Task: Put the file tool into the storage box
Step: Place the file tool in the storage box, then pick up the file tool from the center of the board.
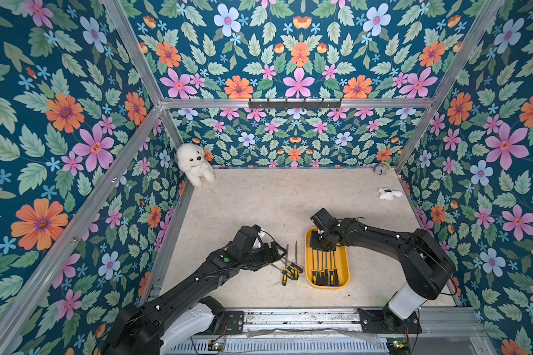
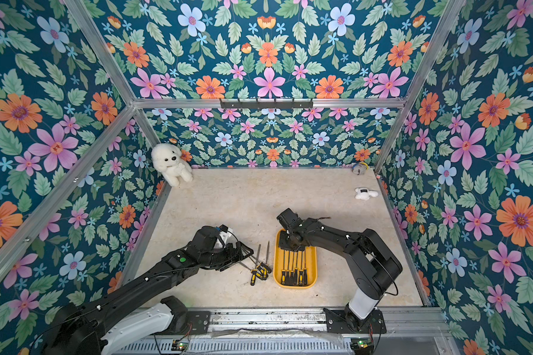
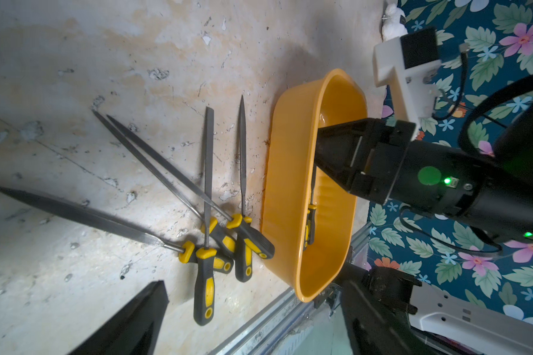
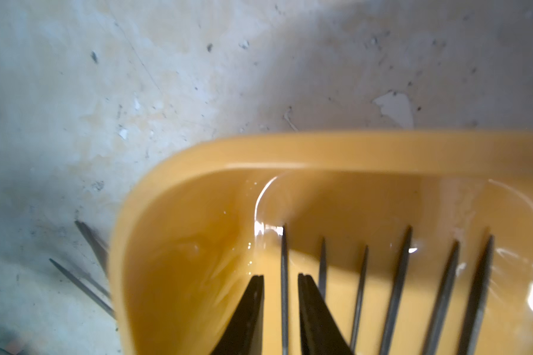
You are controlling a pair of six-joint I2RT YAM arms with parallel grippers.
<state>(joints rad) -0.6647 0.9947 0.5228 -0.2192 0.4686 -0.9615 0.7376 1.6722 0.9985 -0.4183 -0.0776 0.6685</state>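
right claw point(image 4: 280, 276) slack around a file point(image 4: 284, 252) in the box point(image 1: 342, 264)
its jaws stand slightly apart, clear of the shaft on both sides. 6 files point(image 1: 323, 276) lie side by side in the box, near the desk's point(image 1: 259, 199) front edge. left claw point(image 1: 279, 256) gapes empty by 5 loose files point(image 3: 208, 172) beside the box.

My scuffed beige table point(image 1: 259, 209) bears a shallow yellow plastic tray point(image 1: 347, 267), loose yellow-handled steel files point(image 1: 291, 270) beside it, a white plush dog point(image 1: 194, 163).
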